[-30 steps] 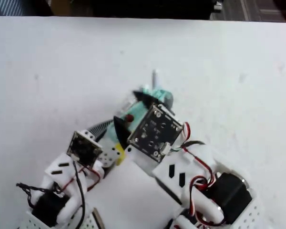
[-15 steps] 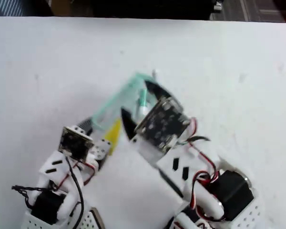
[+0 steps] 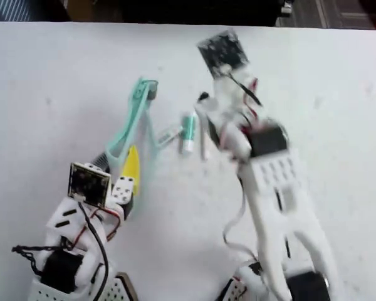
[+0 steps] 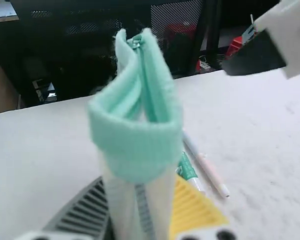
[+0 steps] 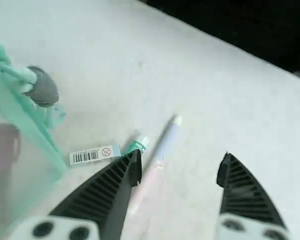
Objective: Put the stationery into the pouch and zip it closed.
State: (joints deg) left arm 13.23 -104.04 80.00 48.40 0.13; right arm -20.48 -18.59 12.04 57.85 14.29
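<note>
At the left, the left end effector (image 3: 120, 157) is seen clamped on the lower end of the pouch (image 3: 135, 110), with a grey finger on one side and a yellow finger on the other. The pouch is held up off the tabletop (image 3: 62, 75) and leans away from the arm. Its mint trim is folded over at the top in the left wrist view, and its clear side panel is seen in the right wrist view. A grey zip pull (image 5: 40, 90) hangs at its far corner. Whether anything is already inside cannot be told.

Just beside the pouch, a small labelled piece (image 5: 92, 156) lies flat on the tabletop. Next to it lie a green-and-white stick (image 3: 188, 132) and then a slim pale pen (image 5: 167, 137), all near one another.

Further right, the right end effector (image 5: 180, 160) is held above the pen with its fingers spread wide and nothing between them.

The pouch is judged soft and limp, so it is best kept held by the stiffer zip trim, where the fabric will fold least. The pen and the stick are judged light, stiff and smooth. They are likely to roll, so each is best taken across the barrel near its middle. The small zip pull is expected to call for a fine pinch
</note>
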